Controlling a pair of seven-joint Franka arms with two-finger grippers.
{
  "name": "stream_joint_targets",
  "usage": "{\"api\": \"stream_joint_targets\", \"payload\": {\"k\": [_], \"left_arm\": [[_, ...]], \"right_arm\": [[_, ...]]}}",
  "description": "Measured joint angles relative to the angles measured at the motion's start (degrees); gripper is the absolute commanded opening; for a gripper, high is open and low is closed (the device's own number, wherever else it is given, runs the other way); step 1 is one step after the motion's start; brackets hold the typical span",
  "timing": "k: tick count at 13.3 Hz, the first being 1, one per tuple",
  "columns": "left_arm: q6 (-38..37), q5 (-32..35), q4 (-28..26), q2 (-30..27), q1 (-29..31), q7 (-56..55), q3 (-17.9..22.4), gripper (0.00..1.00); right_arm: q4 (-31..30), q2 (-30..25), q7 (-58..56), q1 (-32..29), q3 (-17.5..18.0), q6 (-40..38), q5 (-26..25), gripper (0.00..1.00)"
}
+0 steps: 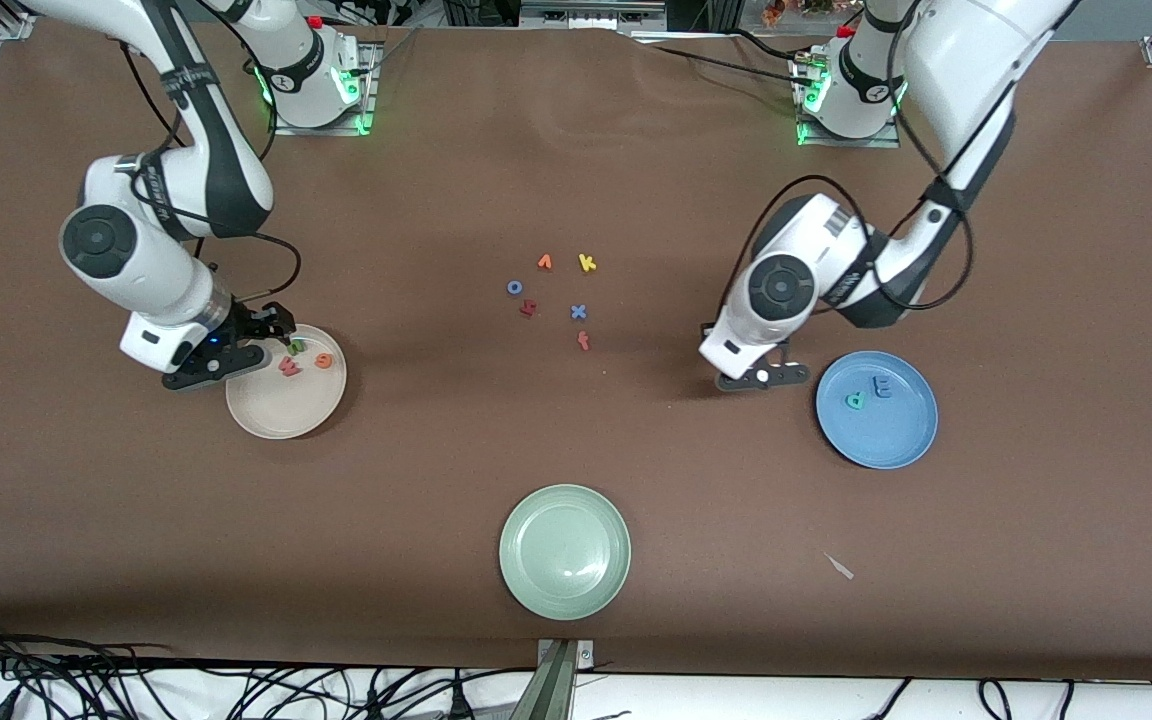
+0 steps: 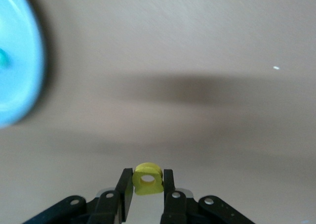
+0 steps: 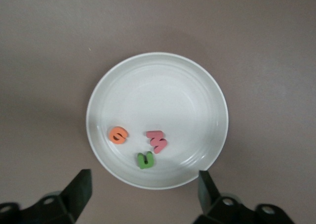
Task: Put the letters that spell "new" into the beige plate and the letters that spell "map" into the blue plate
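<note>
The beige plate (image 1: 281, 410) (image 3: 163, 90) holds the green n (image 3: 145, 160), the orange e (image 3: 118, 134) and the salmon w (image 3: 157, 141). My right gripper (image 1: 256, 340) (image 3: 144, 189) hangs open over that plate's rim with nothing between its fingers. The blue plate (image 1: 886, 435) (image 2: 19, 61) holds the teal p (image 1: 854, 401) and the blue m (image 1: 881, 386). My left gripper (image 1: 761, 376) (image 2: 147, 184) is low over the bare table beside the blue plate, shut on the yellow a (image 2: 147, 178).
Loose letters lie mid-table: an orange v-shape (image 1: 544, 262), yellow k (image 1: 587, 263), blue o (image 1: 514, 287), dark red letter (image 1: 527, 308), blue x (image 1: 578, 312) and a red-orange letter (image 1: 584, 341). A pale green plate (image 1: 564, 590) sits nearest the front camera.
</note>
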Motion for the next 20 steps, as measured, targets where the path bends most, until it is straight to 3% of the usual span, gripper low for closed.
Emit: {"api": "stream_joint_targets", "payload": {"k": [2,6,7,8,9,10,16,20], "left_arm": [[-1.54,5.07,-0.07,-0.54,5.45,8.49,0.14,0.02],[1.30,6.49,-0.66,0.09,14.96,22.93,0.54,0.07],[2.72,6.49,-1.00,0.56,17.00,25.43,0.56,0.17],[3.57,6.49,-1.20,1.18,18.31,26.78,0.56,0.44],[4.03,6.49,-1.28,1.77,18.69,27.08,0.54,0.80],[4.16,6.49,-1.29,2.11,18.58,27.08,0.34,1.00],[3.44,6.49,0.33,0.53,18.10,26.88,-3.41,1.00],[-6.29,4.87,6.10,-5.87,18.10,26.77,-7.17,1.00]], "right_arm": [[6.61,-1.80,0.13,0.01,0.03,-9.92,2.11,1.00],[20.71,-4.60,0.31,0.03,0.04,-27.75,3.65,1.00],[22.22,-5.43,0.31,0.01,0.00,-29.28,3.73,1.00],[23.11,-6.40,0.31,0.00,-0.11,-30.58,3.73,1.00],[23.67,-7.39,0.31,-0.01,-0.25,-31.78,3.74,1.00],[23.89,-8.30,0.31,-0.02,-0.39,-32.56,3.74,1.00],[25.45,-9.21,0.32,-0.13,-0.71,-32.96,3.75,1.00],[25.68,-8.87,0.43,-1.13,-1.40,-32.95,3.74,1.00]]}}
